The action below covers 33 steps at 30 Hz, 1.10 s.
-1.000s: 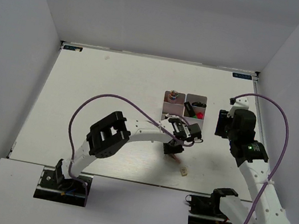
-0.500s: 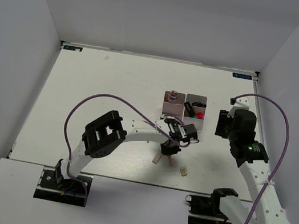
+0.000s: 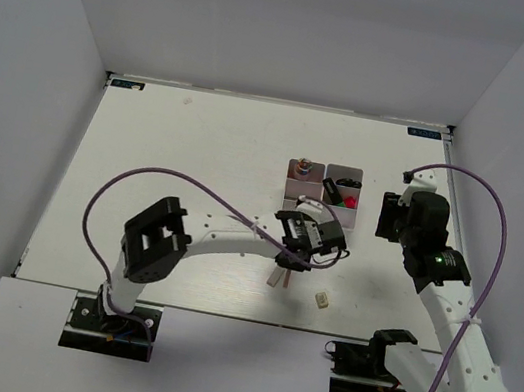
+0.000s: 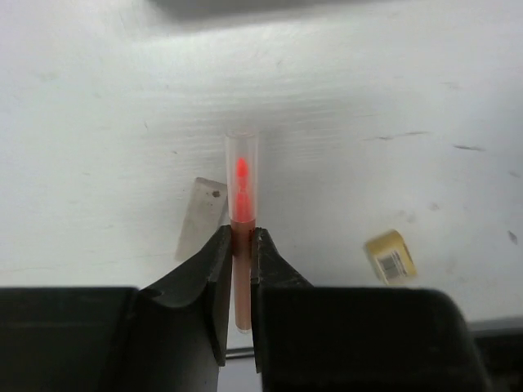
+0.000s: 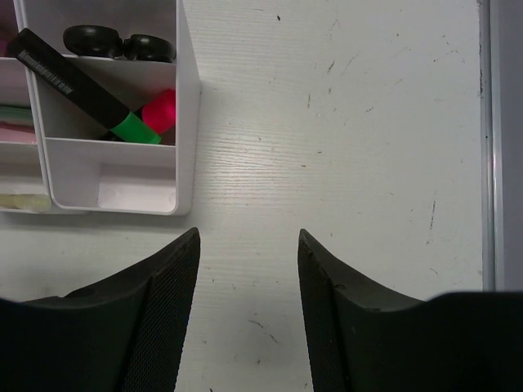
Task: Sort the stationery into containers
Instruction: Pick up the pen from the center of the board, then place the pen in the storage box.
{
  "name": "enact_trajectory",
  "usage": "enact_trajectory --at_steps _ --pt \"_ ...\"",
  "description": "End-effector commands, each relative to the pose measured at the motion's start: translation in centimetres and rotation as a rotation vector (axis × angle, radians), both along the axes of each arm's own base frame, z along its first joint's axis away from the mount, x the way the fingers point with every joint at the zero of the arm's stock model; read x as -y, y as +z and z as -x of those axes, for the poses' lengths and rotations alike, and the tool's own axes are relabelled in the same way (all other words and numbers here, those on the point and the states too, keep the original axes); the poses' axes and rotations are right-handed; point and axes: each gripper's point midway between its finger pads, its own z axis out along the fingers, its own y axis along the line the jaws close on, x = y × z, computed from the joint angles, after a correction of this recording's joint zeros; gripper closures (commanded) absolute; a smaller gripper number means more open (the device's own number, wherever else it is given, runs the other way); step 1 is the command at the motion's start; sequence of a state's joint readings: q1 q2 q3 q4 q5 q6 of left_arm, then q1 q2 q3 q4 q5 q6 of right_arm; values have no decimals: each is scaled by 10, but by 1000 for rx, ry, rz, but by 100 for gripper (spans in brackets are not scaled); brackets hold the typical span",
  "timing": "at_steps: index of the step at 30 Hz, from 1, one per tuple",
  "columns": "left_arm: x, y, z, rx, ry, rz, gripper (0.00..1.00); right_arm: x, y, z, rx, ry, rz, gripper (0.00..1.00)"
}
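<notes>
Pinching a clear-capped pink marker (image 4: 242,175) by its barrel in the left gripper (image 4: 241,238), closed narrowly on it, just nearside of the containers (image 3: 324,182). Leaving a grey block (image 4: 200,219) just beside the marker and a tan eraser (image 4: 391,256) farther off, both lying on the tabletop (image 4: 368,98). Holding the right gripper (image 5: 247,241) open and empty over bare tabletop beside the containers, a black-green marker (image 5: 73,77) lying inside.

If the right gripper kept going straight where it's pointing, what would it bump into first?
Most likely the bare table. The right gripper is open, and the white bins sit off to one side of its line, though depth is unclear.
</notes>
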State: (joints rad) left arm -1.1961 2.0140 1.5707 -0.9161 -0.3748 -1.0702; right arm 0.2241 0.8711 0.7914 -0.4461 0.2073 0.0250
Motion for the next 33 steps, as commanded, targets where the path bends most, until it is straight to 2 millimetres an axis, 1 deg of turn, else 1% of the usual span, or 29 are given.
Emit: enact_trajectory --at_steps 1,2,3,5,6,7,8,9,10,11,12,13,15,16,17,18,19,21,22,23,25,26,27,28,30,32,33 --pt "-10 82 -31 236 -107 34 100 -4 18 -7 64 4 -25 45" --pt "-9 96 -35 264 -112 60 100 -4 16 -7 56 8 -24 45" --pt "-9 104 -41 292 -145 50 100 -3 16 -7 59 8 -23 47" --pt "-6 121 -54 346 -150 81 100 -5 16 -7 59 10 -27 47" --pt "-8 124 -58 368 -175 61 100 -5 15 -7 54 12 -25 47" --pt "2 135 -68 425 -207 91 100 -5 15 -7 58 14 -27 47" --pt "2 140 -74 466 -252 68 100 -5 14 -7 55 13 -28 47" --pt "16 154 -85 545 -263 138 100 -5 14 -7 57 15 -27 47" --pt "13 153 -88 576 -309 123 100 -5 14 -7 56 15 -25 47" --pt "19 155 -90 599 -339 154 100 -4 14 -8 60 14 -24 47" --pt "37 195 -100 726 -316 302 100 -5 14 -8 60 14 -23 47" --pt "37 184 -102 775 -382 270 100 -4 14 -8 59 15 -20 47" --pt "43 188 -103 809 -432 295 100 -3 12 -8 55 10 -18 47" --pt "45 194 -106 837 -465 293 100 -3 12 -8 55 11 -17 47" --pt "51 194 -105 821 -532 331 100 -4 11 -9 53 16 -19 47" --pt "53 196 -104 822 -559 344 100 -4 11 -9 52 14 -19 47" --pt "58 196 -100 828 -644 352 100 -4 10 -8 52 14 -16 47" --pt "58 191 -98 816 -728 375 100 -4 11 -9 54 17 -12 47" --pt "62 193 -93 805 -780 407 100 -4 10 -9 51 15 -14 47" --pt "56 188 -100 799 -794 392 100 -4 11 -9 54 16 -14 47" --pt "59 183 -93 761 -852 432 100 -4 10 -10 51 16 -14 47" --pt "51 178 -102 764 -865 403 100 -4 8 -9 45 16 -8 47" --pt "49 170 -101 736 -879 399 100 -4 10 -9 51 17 -10 47" --pt "43 166 -108 729 -865 384 100 -4 10 -10 54 14 -11 47" --pt "35 154 -109 713 -872 366 100 -4 9 -10 49 17 -10 47" --pt "28 151 -117 715 -851 364 100 -4 8 -9 46 20 -11 47" --pt "26 142 -114 697 -860 372 100 -5 8 -9 46 22 -11 47"
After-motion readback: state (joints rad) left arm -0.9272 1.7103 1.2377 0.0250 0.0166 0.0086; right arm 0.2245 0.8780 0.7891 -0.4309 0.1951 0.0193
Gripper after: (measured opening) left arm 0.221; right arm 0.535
